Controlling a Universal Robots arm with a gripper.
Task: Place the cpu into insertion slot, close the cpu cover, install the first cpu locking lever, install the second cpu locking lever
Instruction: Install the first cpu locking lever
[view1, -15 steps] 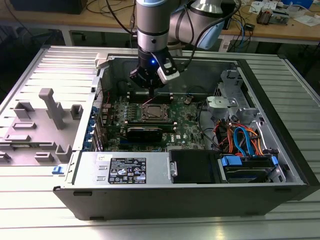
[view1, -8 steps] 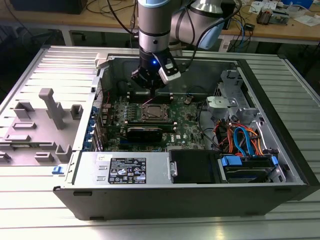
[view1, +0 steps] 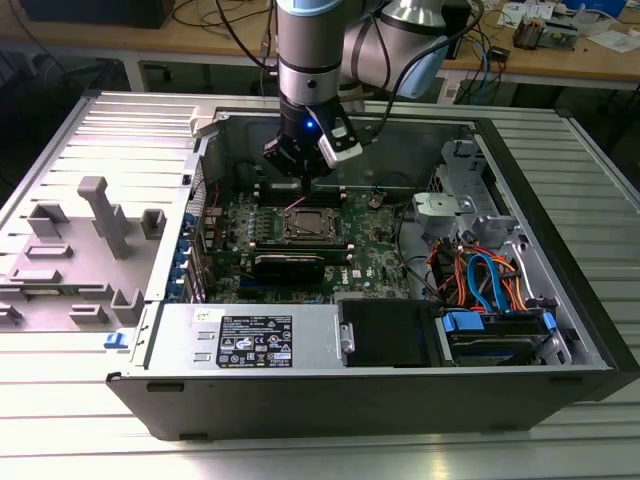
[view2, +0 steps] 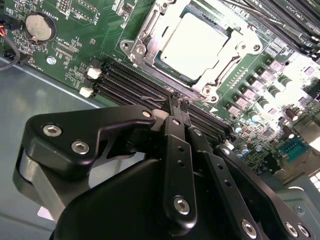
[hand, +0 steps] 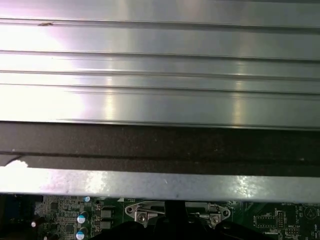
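Bright overhead light. Glare whitens the cpu (view2: 197, 42) in the second wrist view; ribbed metal panel (hand: 160, 70) flares; near tool (view2: 177, 107) soft.

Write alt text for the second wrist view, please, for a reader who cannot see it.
The black gripper, fingers together, hovers beside the socket on a green motherboard. The cpu sits in the socket, with the cpu cover closed around it.

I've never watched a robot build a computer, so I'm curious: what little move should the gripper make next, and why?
Probably a gentle push down on the locking lever. In the second wrist view the cpu lies in its socket, the cpu cover frames it, and the closed tips of the gripper sit right at that thin wire lever, which seems not yet latched.
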